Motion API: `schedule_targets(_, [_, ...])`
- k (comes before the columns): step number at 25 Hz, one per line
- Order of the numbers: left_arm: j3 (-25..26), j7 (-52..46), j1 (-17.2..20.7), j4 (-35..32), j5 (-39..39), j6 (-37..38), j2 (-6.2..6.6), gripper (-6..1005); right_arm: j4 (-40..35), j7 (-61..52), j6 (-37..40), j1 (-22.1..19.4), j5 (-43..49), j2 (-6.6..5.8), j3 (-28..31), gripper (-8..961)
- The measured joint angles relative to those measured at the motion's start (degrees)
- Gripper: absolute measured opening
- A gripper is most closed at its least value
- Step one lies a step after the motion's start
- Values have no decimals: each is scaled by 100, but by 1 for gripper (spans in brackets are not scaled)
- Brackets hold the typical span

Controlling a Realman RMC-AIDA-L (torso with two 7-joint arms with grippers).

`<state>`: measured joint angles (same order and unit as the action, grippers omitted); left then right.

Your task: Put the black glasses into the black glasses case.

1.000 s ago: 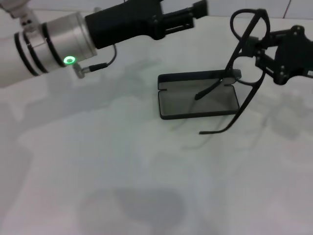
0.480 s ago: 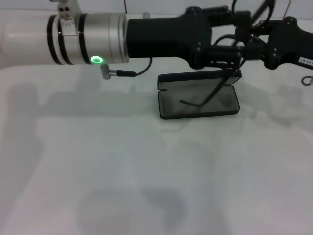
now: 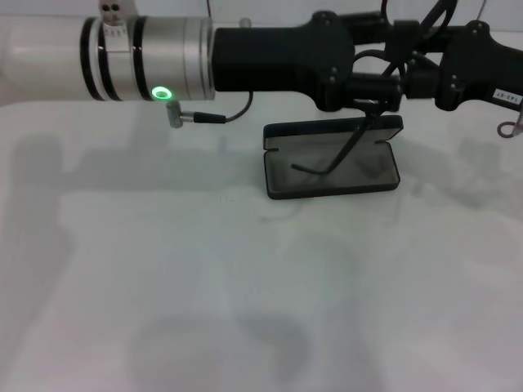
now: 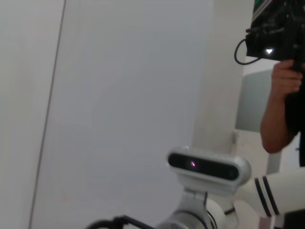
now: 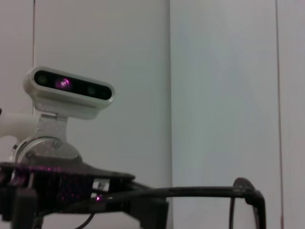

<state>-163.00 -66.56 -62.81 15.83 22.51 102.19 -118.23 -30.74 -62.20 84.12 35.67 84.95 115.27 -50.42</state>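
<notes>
Glasses (image 3: 351, 147) thin, black, temple hung above open case (image 3: 331, 159), both grippers (image 3: 392, 77) met above, grip state unclear

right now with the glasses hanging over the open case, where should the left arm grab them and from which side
Best guess: the frame front, approached from the robot's left. In the head view the black glasses hang between the left gripper and right gripper, one temple arm dangling above the black glasses case. That arm is thin.

Lab: plain white table (image 3: 245, 310), bare white walls (image 4: 119, 95).
</notes>
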Motion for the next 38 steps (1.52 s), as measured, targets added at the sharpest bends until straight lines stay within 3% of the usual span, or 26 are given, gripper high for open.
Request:
schedule_targets(5, [6, -18, 166, 14, 486, -12, 104, 810, -43, -329, -22, 10, 280, -46, -5, 107])
schedule_targets(10, [6, -21, 337, 63, 849, 43, 254, 806, -245, -1107, -22, 88, 729, -169, -4, 107])
schedule_targets(16, [-3, -357, 164, 46, 362, 301, 387, 801, -266, -1770, -27, 417, 1261, -255, -1, 107])
schedule_targets(27, [-4, -927, -312, 69, -311, 214, 319, 798, -402, -1879, -1, 678, 1536, -187, -348, 108])
schedule_targets(38, [-4, -939, -347, 70, -548, -174, 236, 798, -537, -1958, 38, 717, 1597, -175, -380, 107])
